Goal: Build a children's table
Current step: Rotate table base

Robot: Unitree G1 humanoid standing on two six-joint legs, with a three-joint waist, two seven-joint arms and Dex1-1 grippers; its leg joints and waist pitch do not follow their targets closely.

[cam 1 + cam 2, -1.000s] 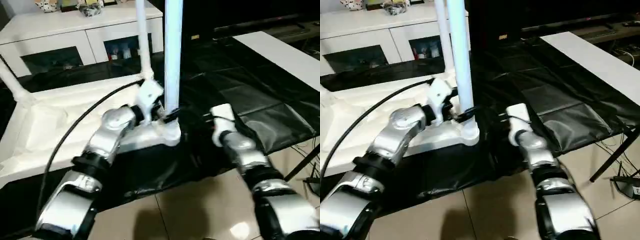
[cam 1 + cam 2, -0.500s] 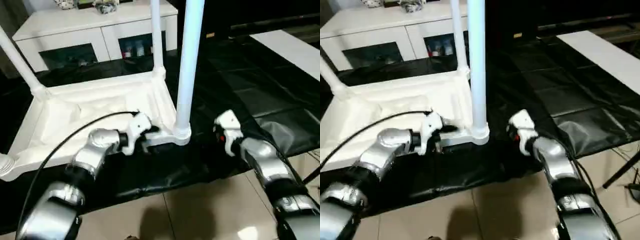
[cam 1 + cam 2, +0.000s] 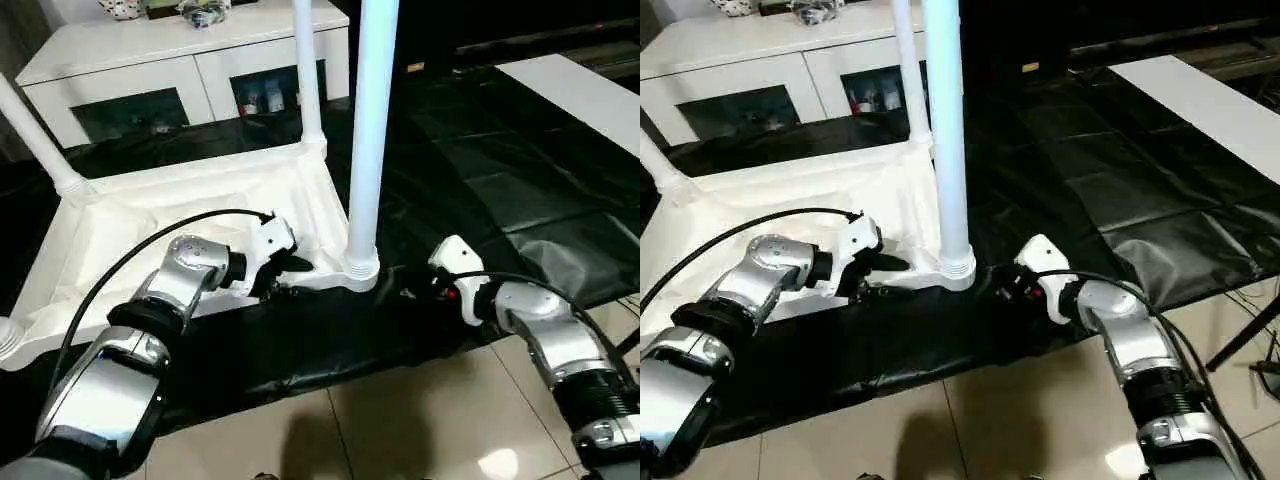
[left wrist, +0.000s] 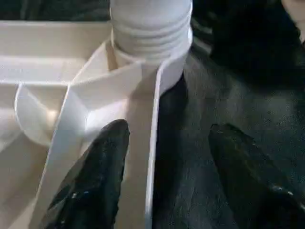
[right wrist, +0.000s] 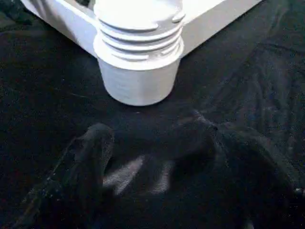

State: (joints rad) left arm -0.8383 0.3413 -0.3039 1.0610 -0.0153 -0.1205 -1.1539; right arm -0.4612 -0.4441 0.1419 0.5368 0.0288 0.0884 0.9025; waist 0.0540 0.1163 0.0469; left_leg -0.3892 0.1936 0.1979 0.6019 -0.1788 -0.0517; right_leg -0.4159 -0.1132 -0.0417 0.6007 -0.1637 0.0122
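Nearest the robot, a strip of beige tiled floor (image 3: pixel 420 410) runs along the front edge of the black-covered work table (image 3: pixel 480 180). On that black cover the white tabletop (image 3: pixel 150 230) lies upside down, its raised rim facing up, and its near right corner socket (image 3: pixel 361 268) serves as the landmark here.

The left gripper (image 3: pixel 290 268) sits just left of that socket at the tabletop's near rim. In the left wrist view its two black fingers (image 4: pixel 95 181) stand apart and straddle the thin rim wall, one over the white inside, the other over the black cover; whether they press the wall cannot be told. The right gripper (image 3: pixel 1012 283) rests low on the black cover just right of the socket, fingers spread and holding nothing, pointing at the socket's ribbed collar (image 5: pixel 138 43).

A long white leg (image 3: pixel 372 110) stands upright in that socket. Beyond it, a second leg (image 3: pixel 306 70) rises from the far right corner, and a third leg (image 3: pixel 35 140) leans up from the far left corner. A fourth socket (image 3: pixel 8 338) sits at the near left corner, far left of the landmark.

Farthest back stands the white cabinet (image 3: pixel 180 60) with dark glass doors.
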